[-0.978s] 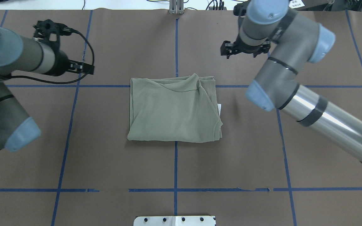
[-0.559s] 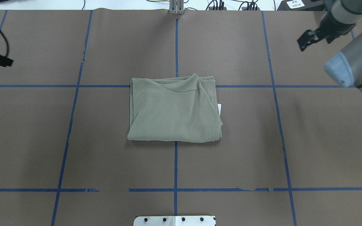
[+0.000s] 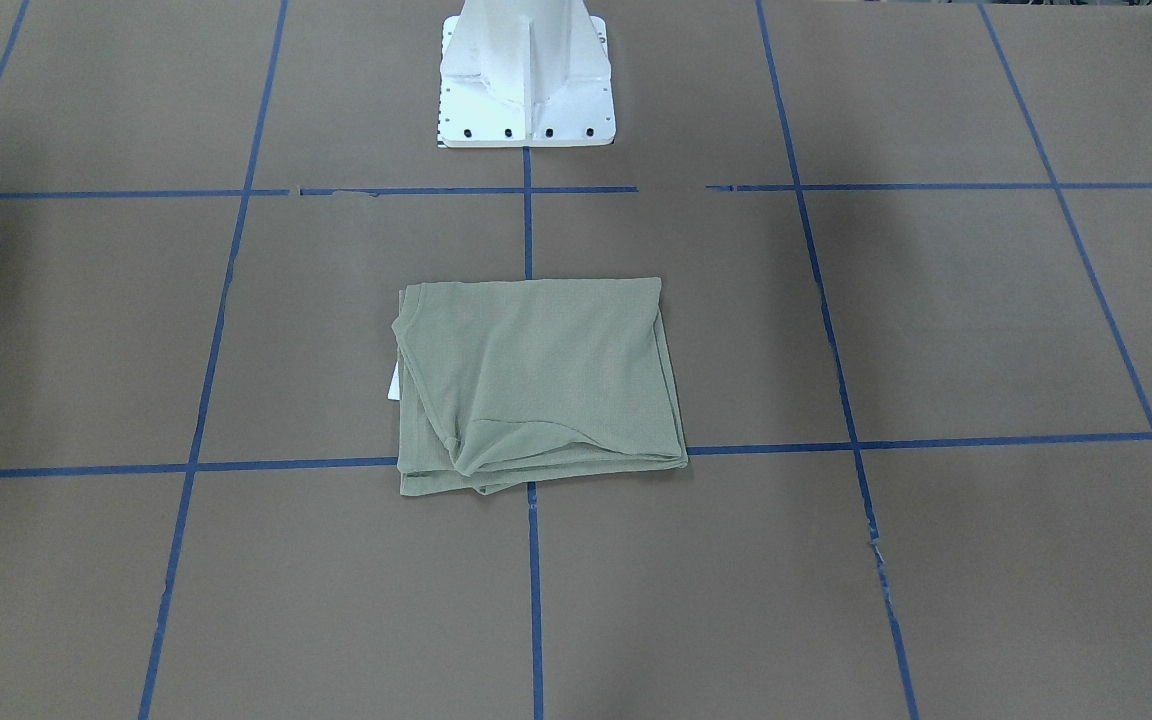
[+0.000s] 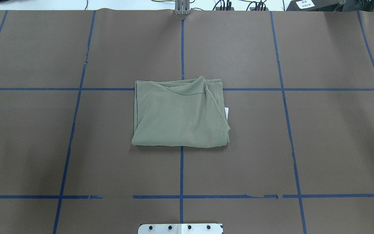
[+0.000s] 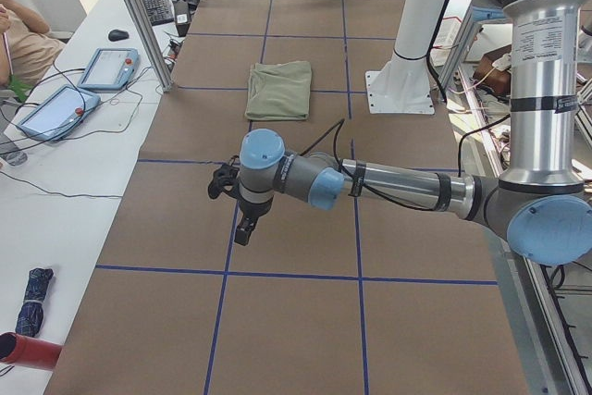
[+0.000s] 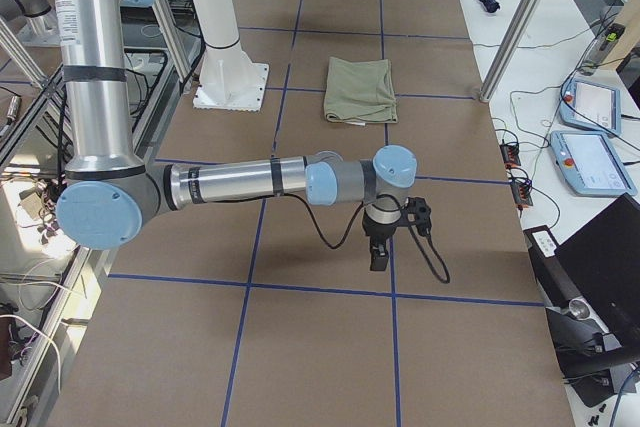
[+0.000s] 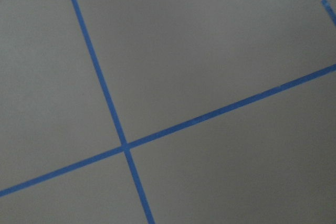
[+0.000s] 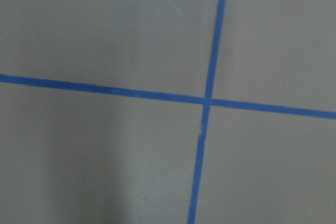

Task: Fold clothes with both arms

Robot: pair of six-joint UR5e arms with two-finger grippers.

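The clothes are one sage-green shirt point(image 4: 180, 113), folded into a flat rectangle at the table's centre, also seen in the front-facing view point(image 3: 536, 385) and both side views point(image 5: 280, 90) point(image 6: 360, 89). A white tag point(image 4: 227, 112) peeks from its edge. Neither arm is in the overhead view. My left gripper point(image 5: 242, 228) hangs over bare table far out towards the table's left end, seen only from the side; I cannot tell if it is open or shut. My right gripper point(image 6: 380, 257) hangs likewise towards the right end, and its state cannot be told either. Both wrist views show only brown table and blue tape.
Blue tape lines grid the brown table point(image 4: 76, 146). The white pedestal base point(image 3: 526, 90) stands at the robot's side. Side benches hold teach pendants point(image 5: 106, 67) point(image 6: 590, 162) and cables. A person point(image 5: 18, 30) sits at the left bench.
Both arms have swung outward and left the overhead view. The folded shirt has not moved.
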